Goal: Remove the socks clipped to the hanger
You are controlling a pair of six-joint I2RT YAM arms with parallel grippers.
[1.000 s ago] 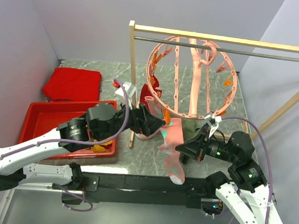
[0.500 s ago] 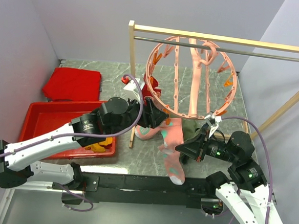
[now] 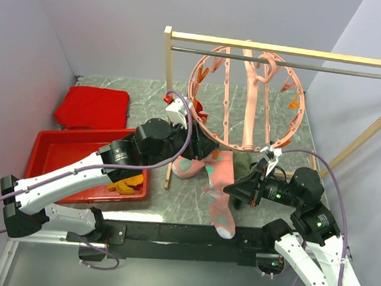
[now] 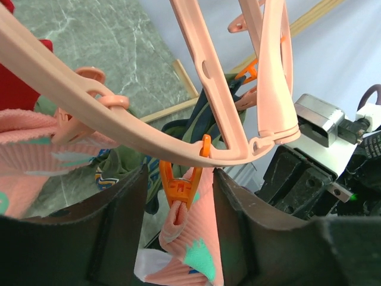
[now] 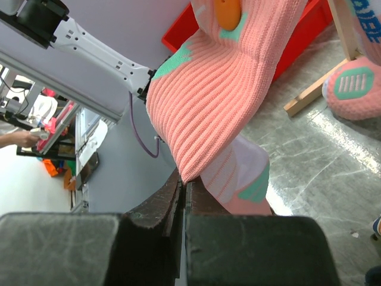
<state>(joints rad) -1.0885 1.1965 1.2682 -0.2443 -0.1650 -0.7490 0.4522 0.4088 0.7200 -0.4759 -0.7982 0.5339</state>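
The salmon-pink round hanger (image 3: 246,98) hangs from the rack's rail. Under its lower rim an orange clip (image 4: 180,185) pinches a pink sock with teal marks (image 4: 196,238). My left gripper (image 4: 180,202) stands open astride that clip, one finger on each side with a small gap to each. In the top view the left gripper (image 3: 200,147) is under the ring's lower left. The same pink sock (image 3: 219,184) hangs down, and my right gripper (image 3: 236,191) is shut on a fold of it (image 5: 220,89). A dark olive sock (image 4: 196,125) hangs behind the clip.
A red tray (image 3: 46,149) at left holds a yellow sock (image 3: 125,184). A flat red slab (image 3: 91,106) lies behind it. The wooden rack post (image 3: 164,82) stands just left of the hanger. Another pink sock (image 3: 189,166) hangs from the hanger by the post.
My left arm has swung right and up under the hanger's rim, and its jaws have narrowed around the orange clip. The right arm has stayed put, still pinching the sock.
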